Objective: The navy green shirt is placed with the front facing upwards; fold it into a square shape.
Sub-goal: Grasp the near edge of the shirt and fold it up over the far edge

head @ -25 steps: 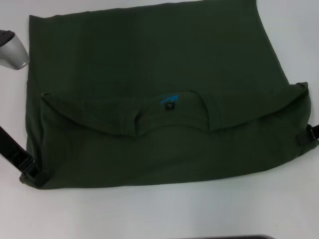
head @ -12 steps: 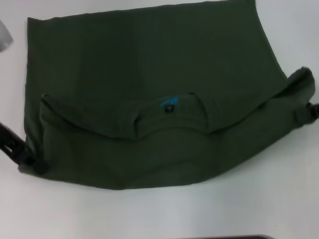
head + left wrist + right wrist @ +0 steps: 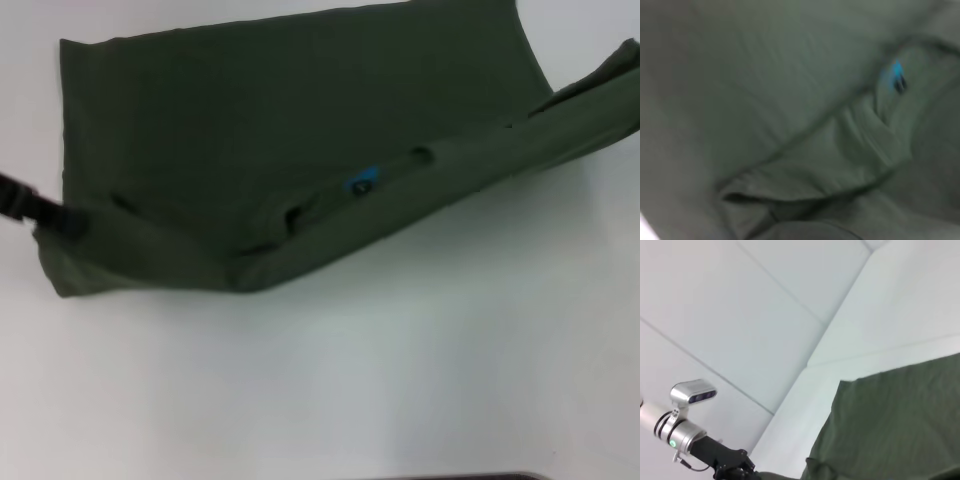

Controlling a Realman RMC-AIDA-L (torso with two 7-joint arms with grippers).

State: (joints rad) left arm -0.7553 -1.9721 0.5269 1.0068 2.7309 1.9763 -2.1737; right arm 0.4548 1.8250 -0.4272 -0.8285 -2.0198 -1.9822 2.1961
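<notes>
On the white bench (image 3: 400, 380), we are seeing the navy green shirt (image 3: 280, 140) lying half-lifted; left gripper (image 3: 62, 217) is pinching its near-left edge, while right jaws are holding its lifted right side.

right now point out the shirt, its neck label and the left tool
shirt (image 3: 260, 120), head view, flat back panel
neck label (image 3: 362, 184), head view, teal print
left tool (image 3: 55, 214), head view, black tip at the shirt's corner

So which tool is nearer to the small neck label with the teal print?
Hard to call, perhaps the right. The left tool grips the navy green shirt at its left corner; the right tool is out of the head view past the lifted right corner. The neck label lies between them, slightly right of centre.
</notes>
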